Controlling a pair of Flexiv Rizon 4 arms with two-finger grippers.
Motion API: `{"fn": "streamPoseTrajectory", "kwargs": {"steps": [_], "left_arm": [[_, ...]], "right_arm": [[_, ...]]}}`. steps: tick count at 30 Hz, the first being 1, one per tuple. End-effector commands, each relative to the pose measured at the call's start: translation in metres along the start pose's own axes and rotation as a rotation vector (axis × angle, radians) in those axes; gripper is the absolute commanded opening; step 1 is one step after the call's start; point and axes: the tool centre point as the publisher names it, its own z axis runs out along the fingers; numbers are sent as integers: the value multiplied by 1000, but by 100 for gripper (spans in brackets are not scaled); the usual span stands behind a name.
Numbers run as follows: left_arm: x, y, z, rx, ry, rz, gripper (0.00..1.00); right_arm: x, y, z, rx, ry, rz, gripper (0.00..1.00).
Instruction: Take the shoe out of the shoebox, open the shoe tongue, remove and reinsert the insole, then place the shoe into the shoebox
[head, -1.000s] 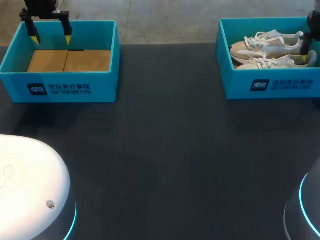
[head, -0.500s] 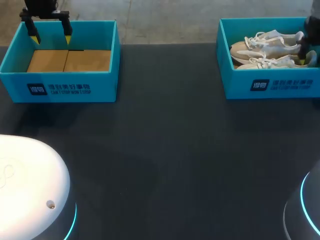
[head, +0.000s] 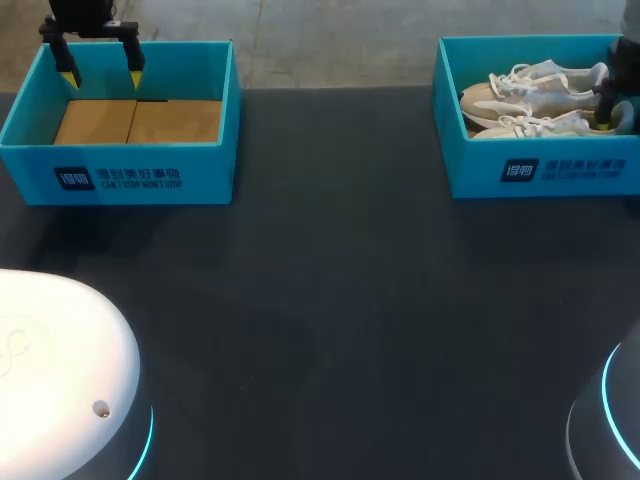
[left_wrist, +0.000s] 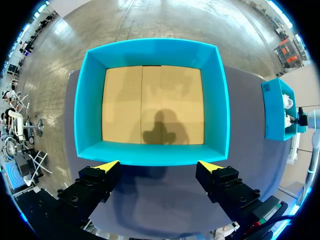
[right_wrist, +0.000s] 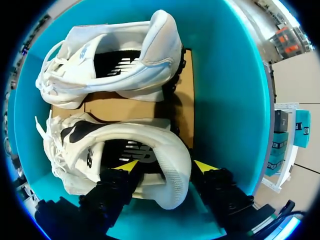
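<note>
my right claw (right_wrist: 166, 165) has sunk lower into the shoebox (right_wrist: 225, 100), fingers apart astride the heel of the near white sneaker (right_wrist: 100, 145), which lies beside the second sneaker (right_wrist: 125, 55). clamping and lifting looks next. my left claw (left_wrist: 157, 167) hangs spread, unmoved, just short of the empty shoebox (left_wrist: 150, 152).

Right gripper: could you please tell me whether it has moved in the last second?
Yes: the right gripper has sunk slightly toward the shoebox's front wall, at the near shoe's heel.
</note>
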Motion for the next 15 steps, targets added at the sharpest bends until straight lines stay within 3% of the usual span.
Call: {"fn": "streamPoseTrajectory", "kwargs": {"steps": [1, 7, 15], "left_arm": [[0, 0, 0, -1, -1, 0, 100], [0, 0, 0, -1, -1, 0, 100], [0, 0, 0, -1, -1, 0, 100]], "right_arm": [[0, 1, -3, -2, -1, -2, 67], [-2, 1, -5, -8, -6, 0, 85], [-3, 3, 4, 11, -10, -1, 80]]}}
